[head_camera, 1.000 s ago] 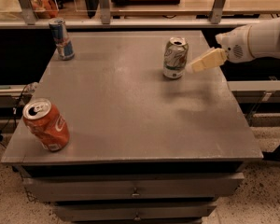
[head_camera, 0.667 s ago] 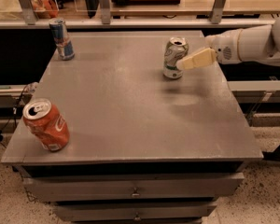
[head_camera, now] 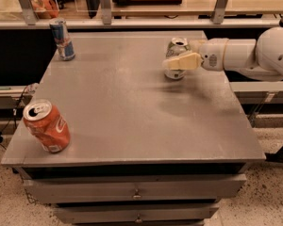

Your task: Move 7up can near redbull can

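Note:
The 7up can (head_camera: pixel 178 47), whitish-silver with green marks, stands upright at the back right of the grey table (head_camera: pixel 132 112). My gripper (head_camera: pixel 175 56) reaches in from the right at can height. It is open, with one cream finger (head_camera: pixel 181 61) across the can's front and the other behind it. The redbull can (head_camera: pixel 62 39), slim and blue-and-silver, stands upright at the table's back left corner, far from the 7up can.
An orange-red can (head_camera: pixel 46 126) stands tilted at the front left corner of the table. Drawers (head_camera: pixel 137 189) sit under the tabletop. A counter with metal posts (head_camera: pixel 132 18) runs behind the table. My white arm (head_camera: pixel 254 53) spans the right edge.
My gripper has moved left from beside the 7up can to around it. None of the cans have moved.

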You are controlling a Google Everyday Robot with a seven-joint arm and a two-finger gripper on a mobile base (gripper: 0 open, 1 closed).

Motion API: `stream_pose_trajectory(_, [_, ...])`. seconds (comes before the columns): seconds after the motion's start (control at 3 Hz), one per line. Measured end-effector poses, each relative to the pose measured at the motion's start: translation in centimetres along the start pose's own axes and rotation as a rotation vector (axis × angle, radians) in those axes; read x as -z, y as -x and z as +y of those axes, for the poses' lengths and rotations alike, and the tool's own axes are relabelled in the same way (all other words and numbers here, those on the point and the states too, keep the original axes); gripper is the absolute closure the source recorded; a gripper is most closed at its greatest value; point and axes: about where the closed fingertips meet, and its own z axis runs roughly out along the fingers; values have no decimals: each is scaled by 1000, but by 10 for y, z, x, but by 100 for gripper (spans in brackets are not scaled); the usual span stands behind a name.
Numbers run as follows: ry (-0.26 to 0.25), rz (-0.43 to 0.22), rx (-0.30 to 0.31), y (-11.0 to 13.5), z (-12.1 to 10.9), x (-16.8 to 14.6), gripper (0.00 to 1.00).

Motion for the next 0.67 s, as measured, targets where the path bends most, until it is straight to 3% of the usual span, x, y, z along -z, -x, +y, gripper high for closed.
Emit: stream_pose_trajectory(0.67, [35,-109,67,21,14,-6,62])
